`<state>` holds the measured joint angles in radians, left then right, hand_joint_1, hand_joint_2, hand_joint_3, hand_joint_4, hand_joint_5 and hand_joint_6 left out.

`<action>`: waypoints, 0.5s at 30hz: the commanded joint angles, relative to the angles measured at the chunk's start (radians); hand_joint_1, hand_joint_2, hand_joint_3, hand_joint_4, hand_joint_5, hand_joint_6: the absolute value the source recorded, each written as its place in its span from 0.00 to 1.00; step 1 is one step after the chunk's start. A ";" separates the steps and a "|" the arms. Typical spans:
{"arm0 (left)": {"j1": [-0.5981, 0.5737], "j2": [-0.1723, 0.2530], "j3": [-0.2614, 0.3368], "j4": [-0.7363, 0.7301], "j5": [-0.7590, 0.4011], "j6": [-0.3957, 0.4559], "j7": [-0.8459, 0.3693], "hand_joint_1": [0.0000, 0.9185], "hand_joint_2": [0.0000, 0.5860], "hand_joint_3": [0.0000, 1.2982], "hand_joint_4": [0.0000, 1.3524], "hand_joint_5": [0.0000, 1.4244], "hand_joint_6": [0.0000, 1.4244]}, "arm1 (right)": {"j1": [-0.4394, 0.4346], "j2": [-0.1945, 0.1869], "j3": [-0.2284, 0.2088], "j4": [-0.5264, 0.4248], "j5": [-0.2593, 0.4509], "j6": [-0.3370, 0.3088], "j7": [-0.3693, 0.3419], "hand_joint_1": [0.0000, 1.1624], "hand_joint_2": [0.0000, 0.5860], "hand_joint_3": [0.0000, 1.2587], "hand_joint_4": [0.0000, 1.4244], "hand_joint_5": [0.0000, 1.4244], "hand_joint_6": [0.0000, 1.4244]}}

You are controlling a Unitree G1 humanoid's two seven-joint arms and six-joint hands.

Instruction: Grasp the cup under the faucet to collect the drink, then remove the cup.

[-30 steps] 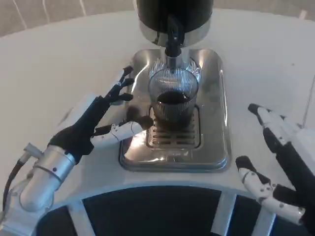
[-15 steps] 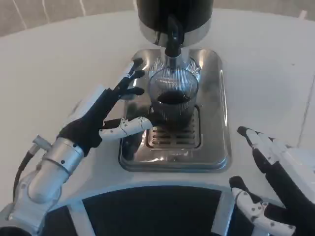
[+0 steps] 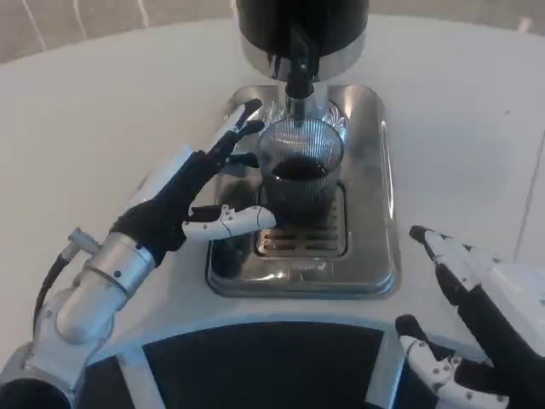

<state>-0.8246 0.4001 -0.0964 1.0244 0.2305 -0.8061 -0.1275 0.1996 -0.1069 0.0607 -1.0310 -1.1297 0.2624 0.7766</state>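
A ribbed clear glass cup [image 3: 300, 166] holding dark drink stands on the grille of the steel drip tray [image 3: 375, 213], directly below the black faucet [image 3: 298, 64] of the dark dispenser [image 3: 302, 21]. My left hand [image 3: 192, 192] is spread just left of the cup, upper fingers near its rim and thumb reaching to its base; I cannot tell whether it touches the glass. My right hand [image 3: 477, 311] hovers with fingers apart at the lower right, well away from the tray, holding nothing.
The white round table [image 3: 102, 111] stretches around the tray. Its curved front edge [image 3: 281, 328] runs just below the tray, with a dark gap beneath it.
My left hand has moved up and right, closing in on the cup's left side. My right hand has moved down and slightly left.
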 commanded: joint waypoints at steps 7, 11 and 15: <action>-0.039 -0.035 -0.004 0.053 0.018 -0.017 0.018 0.52 0.09 0.00 0.00 0.23 0.24 | 0.004 0.014 0.027 -0.011 -0.024 -0.012 0.028 0.30 0.92 0.00 0.00 0.00 0.00; -0.048 -0.043 -0.001 0.067 0.012 -0.023 0.014 0.54 0.09 0.00 0.00 0.24 0.26 | 0.008 0.024 0.037 -0.013 -0.041 -0.014 0.034 0.30 0.92 0.00 0.00 0.00 0.00; -0.060 -0.051 0.007 0.089 -0.001 -0.024 0.000 0.54 0.09 0.00 0.00 0.25 0.26 | 0.014 0.032 0.052 -0.016 -0.060 -0.022 0.042 0.30 0.91 0.00 0.00 0.00 0.00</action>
<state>-0.8707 0.3526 -0.0957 1.0936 0.2411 -0.8113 -0.1176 0.2007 -0.0856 0.1020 -1.0310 -1.1739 0.2587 0.8029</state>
